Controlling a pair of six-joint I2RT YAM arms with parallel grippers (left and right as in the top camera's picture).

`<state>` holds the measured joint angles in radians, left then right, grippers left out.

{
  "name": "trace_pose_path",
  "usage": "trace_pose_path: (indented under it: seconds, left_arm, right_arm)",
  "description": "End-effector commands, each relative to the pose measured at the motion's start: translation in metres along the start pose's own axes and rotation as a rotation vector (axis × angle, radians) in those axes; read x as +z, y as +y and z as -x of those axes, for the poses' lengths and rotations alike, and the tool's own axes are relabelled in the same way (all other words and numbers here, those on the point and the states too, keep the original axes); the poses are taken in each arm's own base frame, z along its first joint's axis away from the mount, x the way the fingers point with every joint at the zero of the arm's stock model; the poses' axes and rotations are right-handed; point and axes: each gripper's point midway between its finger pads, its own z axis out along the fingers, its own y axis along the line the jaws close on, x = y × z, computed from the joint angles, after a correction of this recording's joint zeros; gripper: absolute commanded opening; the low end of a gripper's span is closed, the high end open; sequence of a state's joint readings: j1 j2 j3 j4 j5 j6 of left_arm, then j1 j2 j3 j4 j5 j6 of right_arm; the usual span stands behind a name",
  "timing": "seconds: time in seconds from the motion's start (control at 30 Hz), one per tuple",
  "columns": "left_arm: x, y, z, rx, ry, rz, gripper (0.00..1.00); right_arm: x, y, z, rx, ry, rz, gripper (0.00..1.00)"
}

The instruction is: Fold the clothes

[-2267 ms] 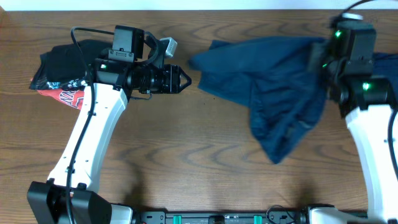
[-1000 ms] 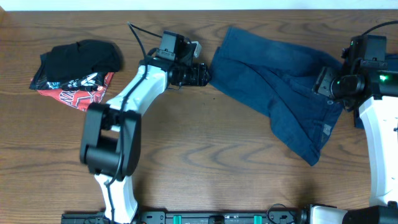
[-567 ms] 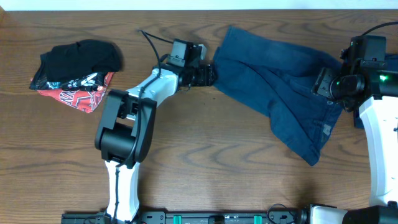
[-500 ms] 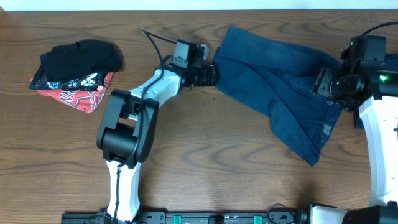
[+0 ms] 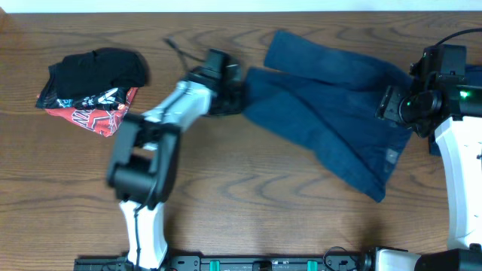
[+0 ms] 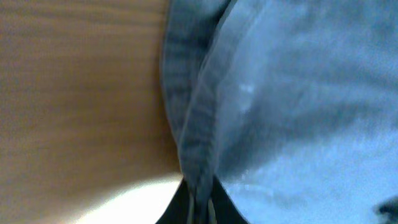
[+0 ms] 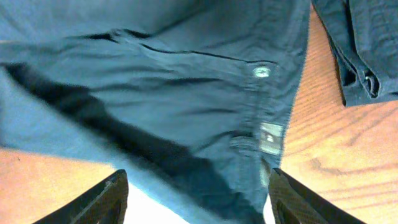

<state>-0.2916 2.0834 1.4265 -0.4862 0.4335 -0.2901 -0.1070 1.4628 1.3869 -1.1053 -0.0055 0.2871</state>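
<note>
A pair of blue jeans [image 5: 324, 113] lies spread across the right half of the wooden table. My left gripper [image 5: 238, 92] is at its left edge. In the left wrist view this gripper [image 6: 200, 214] is shut on the jeans' folded hem [image 6: 193, 124], and the cloth fills the right side. My right gripper [image 5: 393, 102] hovers over the waistband end. Its open fingers [image 7: 106, 199] straddle the jeans [image 7: 155, 87] near the button [image 7: 261, 72] without pinching cloth.
A bundle of black and red clothes [image 5: 90, 86] sits at the far left of the table [image 5: 248, 203]. Another dark blue garment [image 7: 364, 43] lies beside the jeans at the right edge, under my right arm.
My left gripper has shut on the jeans' left edge and drawn it a little leftward, stretching the cloth. The right arm has moved lower and opened its gripper.
</note>
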Motion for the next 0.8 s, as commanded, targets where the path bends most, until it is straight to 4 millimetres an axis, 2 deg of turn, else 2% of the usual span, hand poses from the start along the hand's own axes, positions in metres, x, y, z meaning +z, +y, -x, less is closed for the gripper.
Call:
trace_pose_path:
  seconds: [0.0, 0.13, 0.23, 0.33, 0.47, 0.5, 0.57, 0.6, 0.67, 0.77]
  left_arm:
    - [-0.081, 0.028, 0.002, -0.11, -0.04, 0.059, 0.06]
    - [-0.144, 0.081, -0.055, -0.278, 0.095, 0.279, 0.06]
    - [-0.167, 0.1, -0.075, -0.325, 0.135, 0.364, 0.06]
    - [-0.169, 0.101, -0.082, -0.334, 0.161, 0.369, 0.06]
    - [-0.164, 0.097, -0.092, -0.321, 0.201, 0.375, 0.08]
    - [-0.163, 0.096, -0.095, -0.319, 0.212, 0.377, 0.14]
    - [-0.164, 0.095, -0.101, -0.324, 0.233, 0.382, 0.35]
    - [-0.165, 0.095, -0.104, -0.327, 0.245, 0.385, 0.42]
    - [-0.167, 0.096, -0.11, -0.335, 0.27, 0.39, 0.51]
    - [-0.17, 0.095, -0.118, -0.338, 0.305, 0.396, 0.55]
  right_arm:
    - [-0.01, 0.002, 0.001, -0.044, -0.019, 0.009, 0.72]
    - [-0.009, 0.001, -0.009, -0.044, 0.024, 0.007, 0.75]
    - [-0.005, -0.001, -0.018, -0.043, 0.074, 0.003, 0.75]
    - [0.001, 0.003, -0.023, -0.042, 0.107, 0.022, 0.75]
    - [0.007, 0.021, -0.036, -0.068, 0.184, 0.13, 0.74]
    - [0.007, 0.028, -0.04, -0.094, 0.21, 0.168, 0.74]
    - [0.009, 0.037, -0.05, -0.136, 0.256, 0.219, 0.75]
    - [0.009, 0.042, -0.056, -0.165, 0.283, 0.243, 0.75]
    - [0.011, 0.048, -0.068, -0.215, 0.334, 0.266, 0.75]
    - [0.014, 0.052, -0.086, -0.257, 0.415, 0.262, 0.76]
